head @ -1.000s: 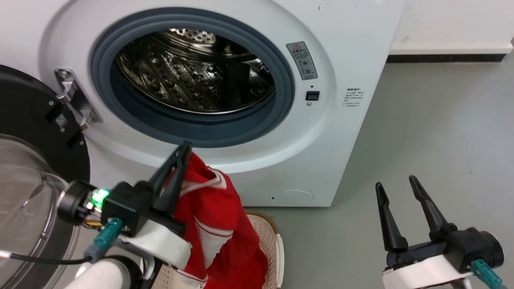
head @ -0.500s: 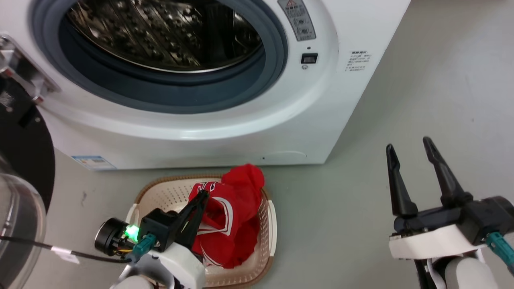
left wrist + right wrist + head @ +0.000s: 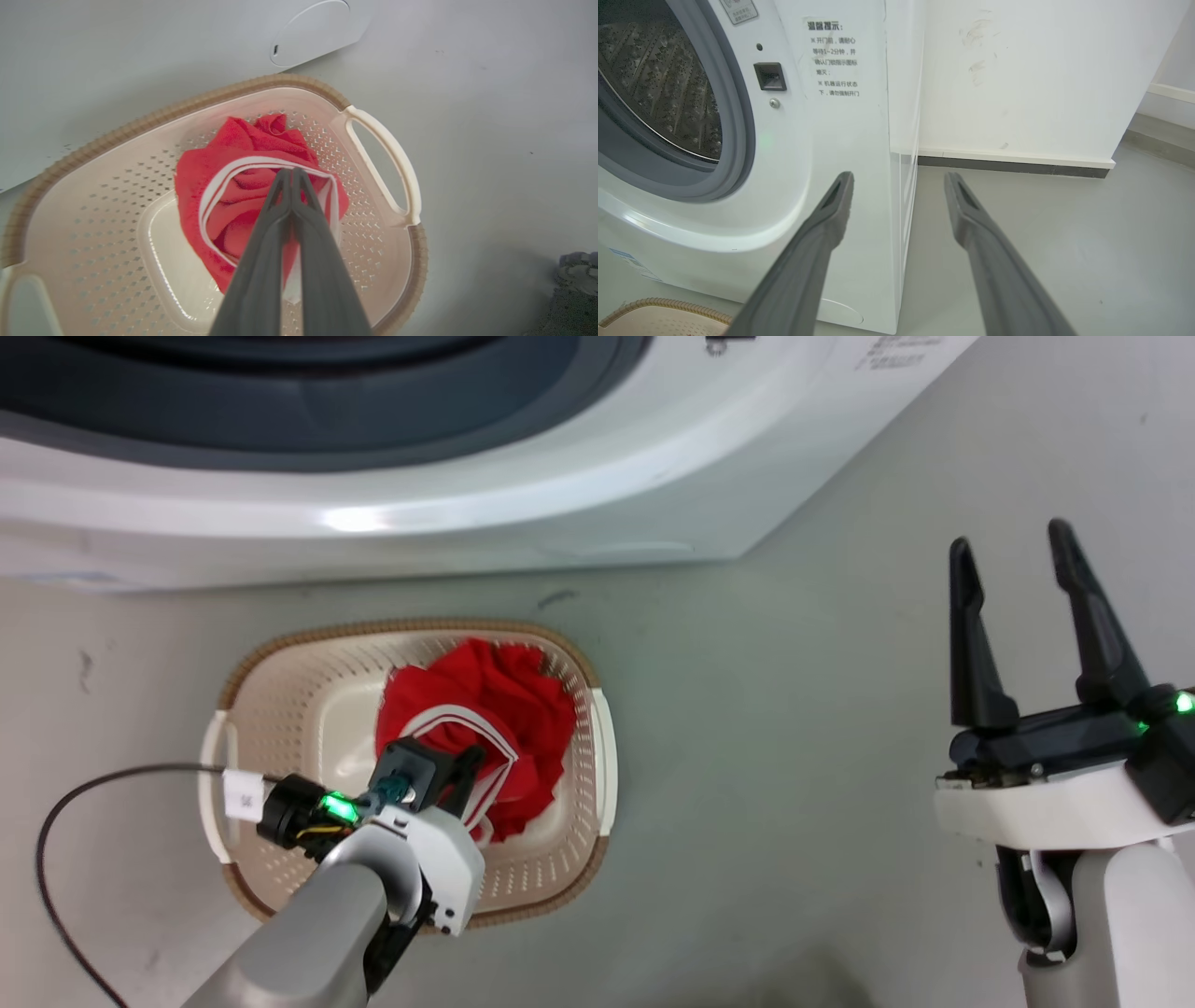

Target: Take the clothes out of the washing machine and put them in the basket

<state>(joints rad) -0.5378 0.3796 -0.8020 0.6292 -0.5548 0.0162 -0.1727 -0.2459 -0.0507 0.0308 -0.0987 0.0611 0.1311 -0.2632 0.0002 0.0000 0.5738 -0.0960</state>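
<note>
- Grey concrete floor [image 3: 794, 663] runs in front of the white washing machine [image 3: 467, 504] in the head view, and the cream basket [image 3: 280, 709] stands on it just before the machine. The red clothes [image 3: 504, 700] lie heaped inside, toward the side nearer the right arm. The left gripper [image 3: 470, 763] points down into the heap. The right gripper [image 3: 1010, 537] hangs well apart over bare floor, fingers spread wide and holding nothing.
- From the left wrist, the left gripper [image 3: 289, 172] has its fingers pressed together, tips at the white trim of the clothes [image 3: 247, 154], with a fold seemingly nipped between them. The heap rests on the basket's floor, inside the brown rim [image 3: 140, 126].
- From the right wrist, the right gripper [image 3: 899, 177] is spread and empty, facing the machine's front corner [image 3: 840, 140]. The visible part of the steel drum [image 3: 654, 93] is bare (the rest is out of frame).
- Risk, as I judge it: lifting before the left fingers part would haul the clothes back out. Cloth snagged on a finger could also drag or tip the light basket.
</note>
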